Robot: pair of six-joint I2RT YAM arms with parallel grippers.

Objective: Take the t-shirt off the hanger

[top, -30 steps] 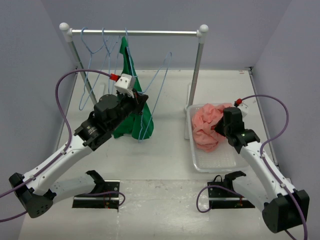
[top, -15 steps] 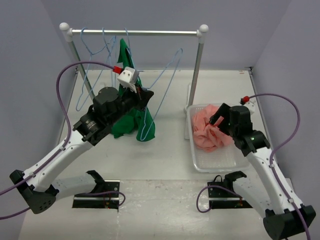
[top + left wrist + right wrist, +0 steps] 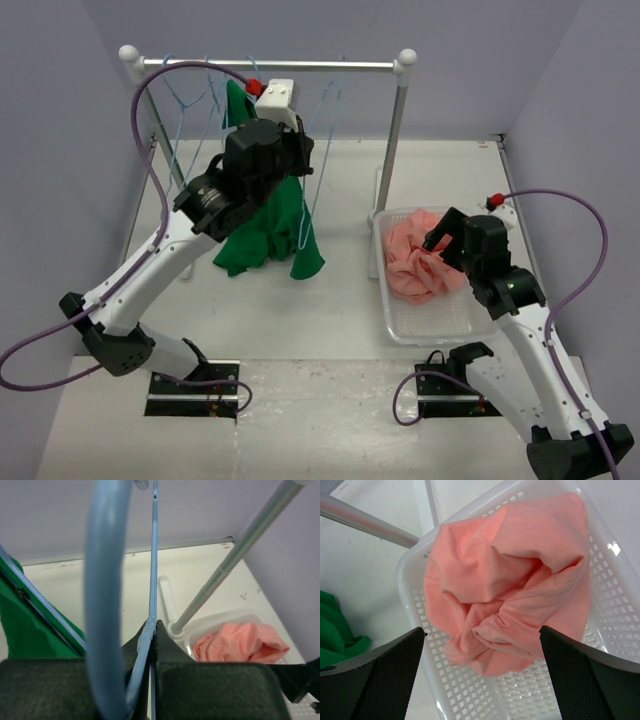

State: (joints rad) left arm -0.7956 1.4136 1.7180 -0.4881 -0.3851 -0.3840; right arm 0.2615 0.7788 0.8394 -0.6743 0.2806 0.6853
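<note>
The salmon-pink t-shirt (image 3: 415, 262) lies crumpled in the white basket (image 3: 440, 325), off any hanger. My right gripper (image 3: 440, 238) hovers just above it, open, and the cloth (image 3: 510, 580) shows between the wide-apart fingers (image 3: 380, 675) without touching them. My left gripper (image 3: 300, 150) is raised close under the rail and shut on a pale-blue wire hanger (image 3: 322, 140). In the left wrist view the wire (image 3: 152, 580) runs up from between the closed jaws, and the t-shirt (image 3: 240, 642) shows far below.
A dark green shirt (image 3: 270, 225) hangs from the rail (image 3: 340, 66) beside my left arm. More pale-blue hangers (image 3: 185, 100) hang at the rail's left end. The rail's right post (image 3: 393, 140) stands just behind the basket (image 3: 470, 695).
My right gripper has opened and let go of the t-shirt, which stays in the basket. My left arm has lifted the bare hanger up to the rail.
</note>
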